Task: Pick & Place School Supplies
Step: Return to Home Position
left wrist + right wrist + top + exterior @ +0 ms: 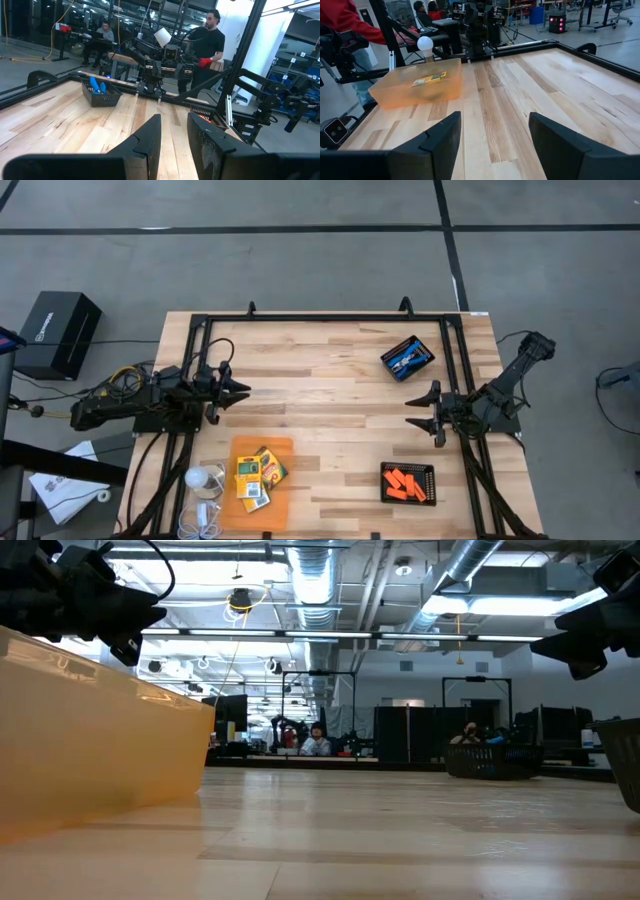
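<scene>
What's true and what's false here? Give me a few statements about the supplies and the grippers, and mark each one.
1. The erasers lie in a black tray. True.
2. The crayon boxes lie in a black tray. False: they are in the orange bin.
3. The right gripper holds the scissors. False: it is open and empty, and the scissors lie in the other black tray.
4. The left gripper is open and empty. True.
</scene>
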